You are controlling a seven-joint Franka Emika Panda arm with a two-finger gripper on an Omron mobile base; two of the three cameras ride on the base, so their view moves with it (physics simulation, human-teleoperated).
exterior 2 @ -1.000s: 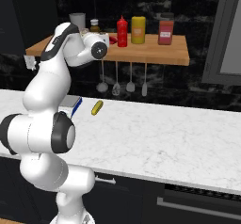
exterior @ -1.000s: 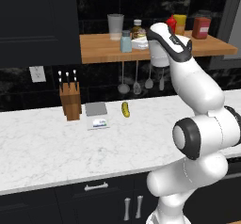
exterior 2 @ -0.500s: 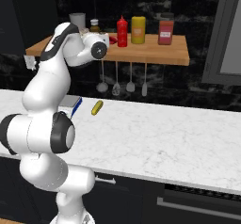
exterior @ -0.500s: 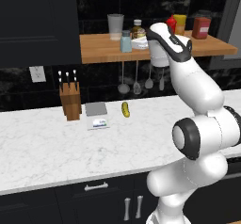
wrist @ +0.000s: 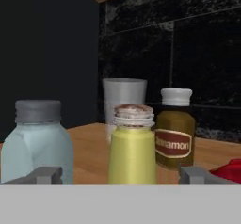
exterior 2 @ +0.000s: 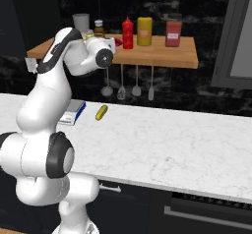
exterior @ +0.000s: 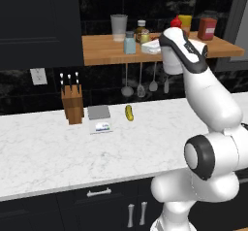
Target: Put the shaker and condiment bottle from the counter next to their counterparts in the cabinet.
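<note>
Fingers (wrist: 120, 173) spread wide either side of the shaker (wrist: 132, 145), standing on the cabinet (exterior: 104, 50) beside the pale blue shaker (wrist: 36, 143) at nine o'clock; nothing has shifted, so release looks done.

The shelf (exterior: 101, 48) ran along the black wall; on it stood a grey cup (exterior: 118, 27), a blue shaker (exterior: 129, 42), a brown jar (wrist: 174, 129) and the olive shaker (wrist: 132, 145), close together at its left part; further right stood the red bottle (exterior 2: 128, 33) just beside a yellow bottle (exterior 2: 144, 31), then a red jar (exterior 2: 173, 33) a little apart; below, the counter (exterior: 43, 152) carried a knife block (exterior: 72, 104), a grey scale (exterior: 100, 118) beside it and a banana (exterior: 129, 112) near the wall
</note>
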